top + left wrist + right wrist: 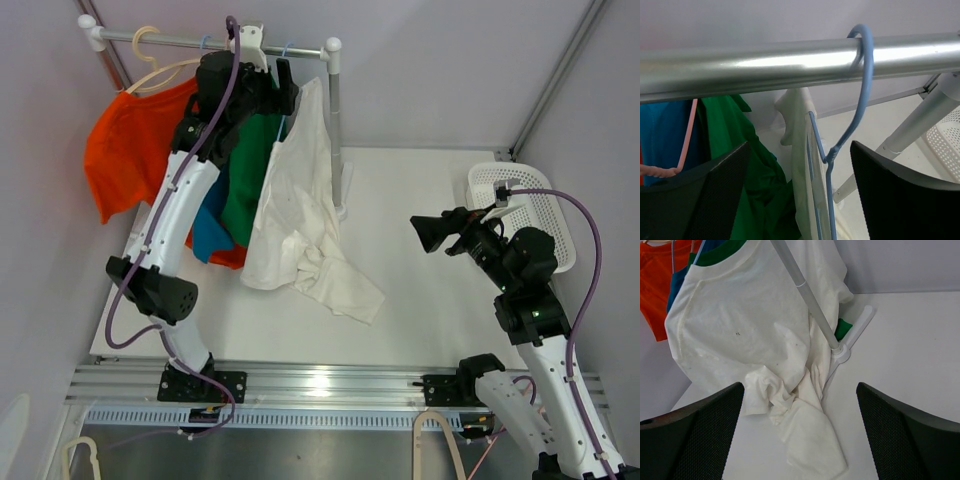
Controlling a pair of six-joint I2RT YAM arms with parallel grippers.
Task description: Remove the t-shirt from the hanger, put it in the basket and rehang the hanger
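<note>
A white t-shirt (295, 215) hangs on a light blue hanger (860, 105) from the metal rail (200, 42); its lower part lies bunched on the table (805, 420). My left gripper (283, 82) is up at the rail, open, its fingers either side of the hanger's neck (829, 159) without touching it. My right gripper (428, 233) is open and empty, held above the table to the right, facing the shirt.
Green (248, 170), blue (208, 228) and orange (125, 150) shirts hang left of the white one. The rack's upright pole (807, 297) and its foot (842, 354) stand just right of the shirt. A white basket (540, 215) sits at the right.
</note>
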